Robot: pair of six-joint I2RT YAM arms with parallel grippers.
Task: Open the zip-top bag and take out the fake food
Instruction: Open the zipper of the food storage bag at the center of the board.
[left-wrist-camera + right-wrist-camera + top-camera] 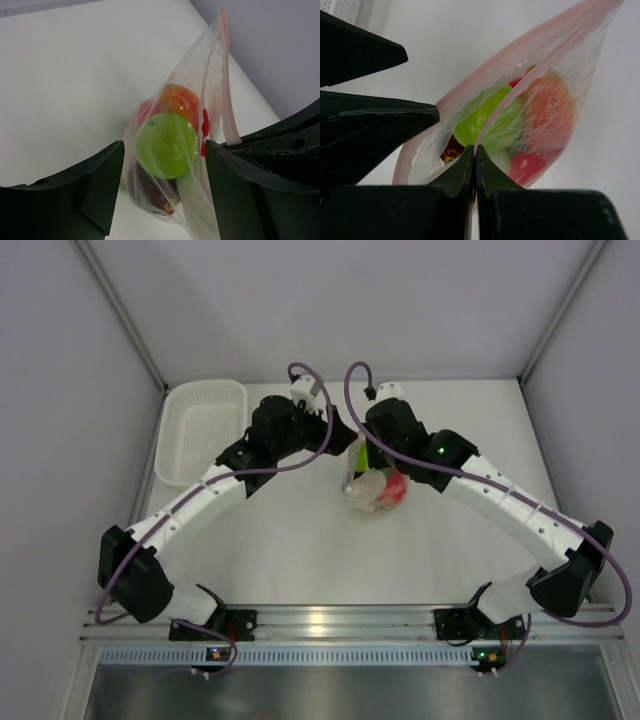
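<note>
The zip-top bag (pixel 374 490) is held up at mid-table, its bottom near the surface. It holds the fake food: a green fruit (pixel 165 145), an orange-red piece (pixel 181 100), a red piece (pixel 527 165), a dark purple piece (pixel 150 192) and a white radish (pixel 192 200). My right gripper (pixel 476 152) is shut on one wall of the bag's mouth (pixel 485 120), just under the pinkish zip strip (pixel 226 95). My left gripper (pixel 165 170) is open, its jaws both on the left side of the bag, the right finger (pixel 240 190) against the plastic. In the top view the grippers meet above the bag, left (pixel 338 437) and right (pixel 366 445).
A white perforated basket (pixel 200 430) stands at the back left, beside the left arm; its corner shows in the right wrist view (pixel 340 6). White walls close the table on the left, back and right.
</note>
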